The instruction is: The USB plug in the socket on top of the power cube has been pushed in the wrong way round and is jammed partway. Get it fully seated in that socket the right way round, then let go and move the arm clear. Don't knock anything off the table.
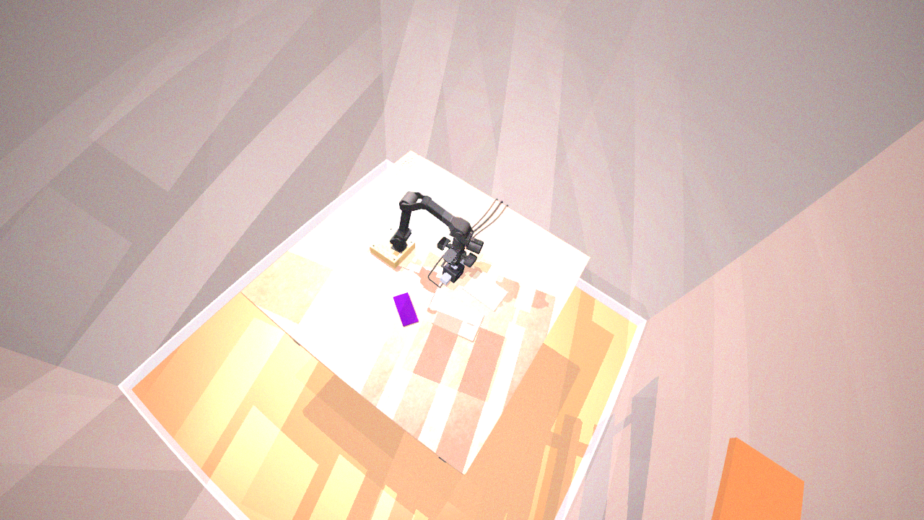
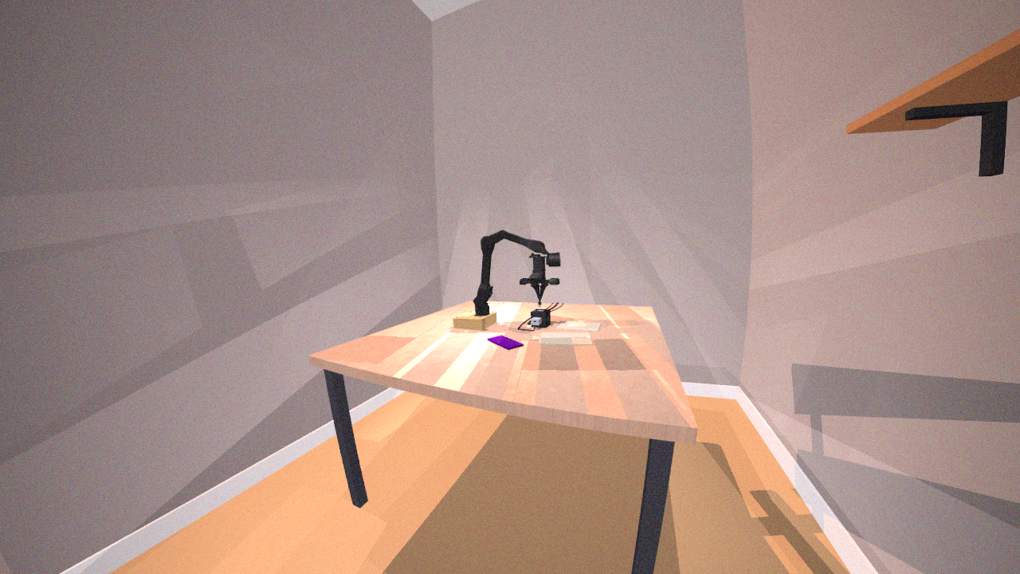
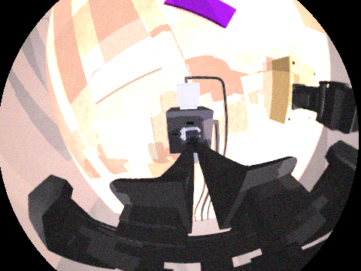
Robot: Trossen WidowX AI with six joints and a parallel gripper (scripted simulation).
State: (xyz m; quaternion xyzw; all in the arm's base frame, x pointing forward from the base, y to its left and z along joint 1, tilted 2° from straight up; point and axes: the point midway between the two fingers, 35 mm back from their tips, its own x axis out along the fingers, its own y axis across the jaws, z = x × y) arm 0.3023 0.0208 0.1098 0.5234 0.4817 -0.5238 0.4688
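Note:
The black power cube [image 1: 456,274] [image 2: 547,318] [image 3: 174,124] stands on the table, with slots in its top. My gripper [image 2: 539,302] [image 3: 194,147] points straight down over it, shut on the USB plug [image 3: 191,133]. The plug is a small dark piece with a pale edge at the fingertips, over the middle of the cube's top. The fingertips are just above the cube in the exterior view. The fingertips and the plug's outline hide the socket, so its depth and which way round it is cannot be told.
A white block [image 1: 445,278] [image 2: 536,322] [image 3: 188,95] sits at the cube's side, with a black cable [image 3: 225,109] looping from it. Thin cables [image 1: 486,218] run behind. A purple slab [image 1: 406,310] [image 2: 504,342] [image 3: 214,13] and pale flat sheets [image 2: 564,340] lie nearby. The arm stands on a wooden block [image 2: 468,323] [image 3: 280,92].

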